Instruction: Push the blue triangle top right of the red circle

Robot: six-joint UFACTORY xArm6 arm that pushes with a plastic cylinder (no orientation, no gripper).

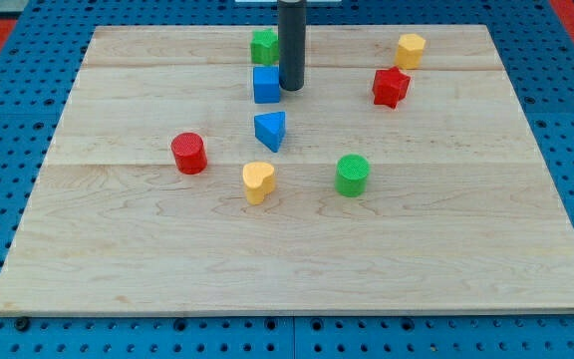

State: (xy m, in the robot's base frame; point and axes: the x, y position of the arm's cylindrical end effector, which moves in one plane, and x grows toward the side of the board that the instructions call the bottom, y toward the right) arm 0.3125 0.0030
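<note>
Blue triangle (271,130), red circle (188,153)

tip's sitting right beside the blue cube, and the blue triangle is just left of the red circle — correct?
Not quite. In the camera view the blue triangle is to the right of the red circle, slightly higher. The rest holds: my tip is right beside the blue cube.

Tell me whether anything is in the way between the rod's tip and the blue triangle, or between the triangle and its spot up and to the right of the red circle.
Nothing blocks either. My tip is behind the blue triangle, beside the blue cube, which sits just off that line. The triangle already lies up-right of the red circle.
</note>
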